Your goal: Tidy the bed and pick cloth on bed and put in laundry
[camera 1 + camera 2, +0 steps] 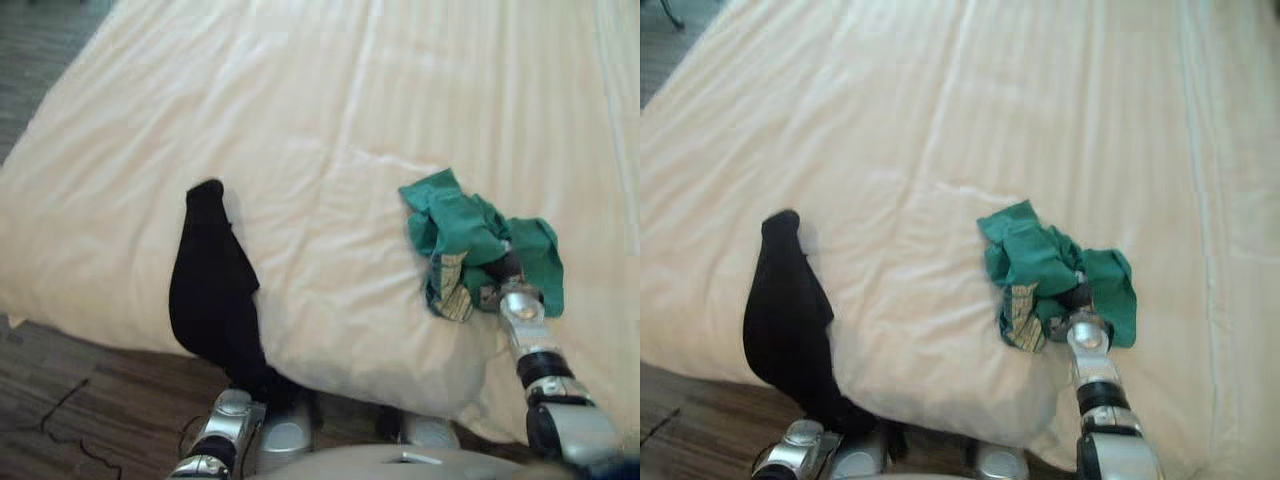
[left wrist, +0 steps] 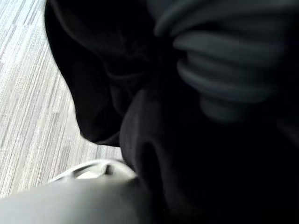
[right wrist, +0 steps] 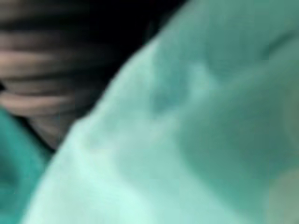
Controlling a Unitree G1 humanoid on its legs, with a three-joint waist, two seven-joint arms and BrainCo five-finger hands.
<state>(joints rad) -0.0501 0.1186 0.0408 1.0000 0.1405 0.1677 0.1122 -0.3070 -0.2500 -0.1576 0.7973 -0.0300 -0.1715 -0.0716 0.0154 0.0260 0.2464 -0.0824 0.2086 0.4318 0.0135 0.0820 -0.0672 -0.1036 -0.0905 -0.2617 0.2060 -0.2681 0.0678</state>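
Black cloth (image 1: 210, 290) drapes the left hand (image 2: 219, 79) at the near edge of the bed (image 1: 330, 120), green cloth (image 1: 460, 225) buries the right hand (image 1: 508, 268), the fingers' state cannot be told, and neither cloth is in the laundry yet.

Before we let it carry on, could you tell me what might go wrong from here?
1. The black cloth hangs over the bed edge with the left hand buried in its lower end. The hold cannot be checked, so the cloth may slip to the floor.
2. The right hand is sunk in the bunched green cloth. A lift might leave loose folds trailing, or drag the sheet along.
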